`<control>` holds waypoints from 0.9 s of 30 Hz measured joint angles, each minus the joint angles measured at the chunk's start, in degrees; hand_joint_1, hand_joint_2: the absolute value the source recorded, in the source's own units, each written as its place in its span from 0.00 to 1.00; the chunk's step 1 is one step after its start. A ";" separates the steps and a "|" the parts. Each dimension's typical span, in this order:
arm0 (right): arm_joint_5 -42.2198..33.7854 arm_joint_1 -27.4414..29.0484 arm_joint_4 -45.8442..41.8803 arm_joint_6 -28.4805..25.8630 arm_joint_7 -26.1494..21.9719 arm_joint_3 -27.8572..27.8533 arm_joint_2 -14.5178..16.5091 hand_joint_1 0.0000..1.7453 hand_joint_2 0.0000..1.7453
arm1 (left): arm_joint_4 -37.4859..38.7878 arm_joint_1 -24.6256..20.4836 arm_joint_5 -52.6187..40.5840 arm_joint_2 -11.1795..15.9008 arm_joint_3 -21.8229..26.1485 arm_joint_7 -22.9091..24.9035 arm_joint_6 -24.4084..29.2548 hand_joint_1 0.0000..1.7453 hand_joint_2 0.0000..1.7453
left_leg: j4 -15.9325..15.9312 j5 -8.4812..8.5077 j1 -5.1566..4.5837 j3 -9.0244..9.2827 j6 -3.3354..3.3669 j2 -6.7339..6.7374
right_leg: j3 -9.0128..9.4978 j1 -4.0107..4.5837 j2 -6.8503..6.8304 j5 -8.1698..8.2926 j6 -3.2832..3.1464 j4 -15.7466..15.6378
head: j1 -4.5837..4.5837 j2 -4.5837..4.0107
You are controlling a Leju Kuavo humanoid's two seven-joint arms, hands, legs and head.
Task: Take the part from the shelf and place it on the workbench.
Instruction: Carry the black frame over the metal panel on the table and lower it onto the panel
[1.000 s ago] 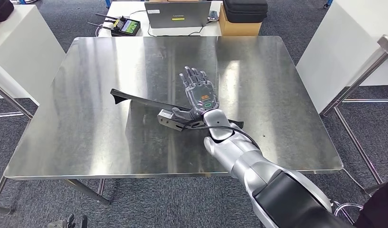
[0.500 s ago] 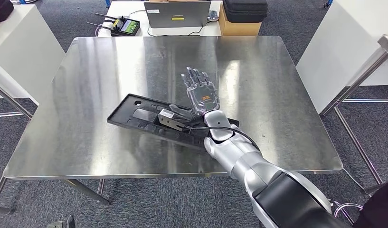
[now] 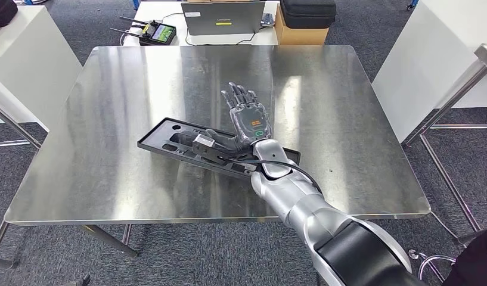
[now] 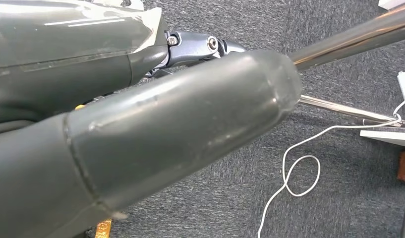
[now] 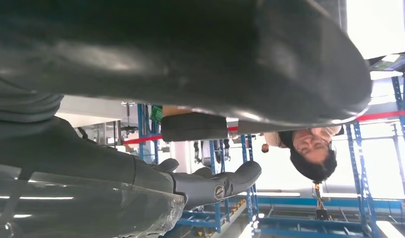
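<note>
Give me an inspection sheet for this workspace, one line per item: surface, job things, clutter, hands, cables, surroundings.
Surface: steel workbench, bare metal around the part.
Job things: black part lies flat on the workbench.
Clutter: nothing seen on the workbench.
Hands: right hand above the part, fingers spread, holding nothing; left hand hangs by the floor, state unclear.
Cables: black cable along the right wrist; white cord looped on the carpet.
Surroundings: laptop, controller and black case on the far table.
</note>
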 joint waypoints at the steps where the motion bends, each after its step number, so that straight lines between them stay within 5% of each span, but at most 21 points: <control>1: -0.05 0.09 -0.24 -0.01 -0.05 -0.29 0.05 0.00 0.00 | 0.00 0.08 0.00 0.00 0.02 0.00 -0.01 0.00 0.00 | 0.00 0.00 0.01 0.00 0.00 -0.01 | 0.00 0.00 -0.01 0.00 0.00 0.00 | 0.00 0.00; 11: -0.41 0.52 -1.14 -0.05 -0.44 -1.62 0.35 0.00 0.00 | 0.00 0.28 0.00 0.00 0.06 0.00 0.00 0.00 0.00 | 0.00 0.00 0.04 0.00 0.00 -0.01 | 0.01 0.00 -0.01 0.00 0.00 0.00 | 0.01 0.00; 13: -4.03 0.82 -1.57 -0.52 -4.58 -2.07 0.54 0.00 0.00 | 0.00 0.31 0.01 0.00 0.07 0.00 0.11 0.00 0.00 | 0.00 0.00 0.04 0.00 0.00 -0.02 | 0.02 0.00 -0.01 0.00 0.00 0.00 | 0.01 0.00; 15: -13.17 2.35 -3.72 0.29 -14.68 -3.90 1.21 0.00 0.00 | 0.01 0.41 0.05 0.00 0.17 0.00 0.31 0.00 0.00 | 0.00 -0.01 0.04 0.00 -0.01 -0.01 | 0.01 0.00 -0.01 0.00 0.00 0.01 | 0.02 0.00; 19: -45.88 9.43 -17.95 18.24 -34.48 -10.15 4.01 0.00 0.00 | 0.07 0.58 0.78 0.00 1.11 0.00 0.43 0.00 0.00 | 0.00 -0.03 0.10 0.00 -0.05 -0.07 | 0.02 0.00 -0.08 -0.08 0.04 0.00 | -0.02 0.00; 27: -77.87 30.22 -55.00 47.08 -40.93 -8.16 2.65 0.00 0.00 | -1.51 2.64 1.20 -0.05 4.20 0.00 0.33 0.00 0.00 | -0.01 -0.48 0.15 0.36 -0.09 -0.22 | -0.15 -0.01 -0.28 -0.58 -0.03 -0.08 | 0.01 0.00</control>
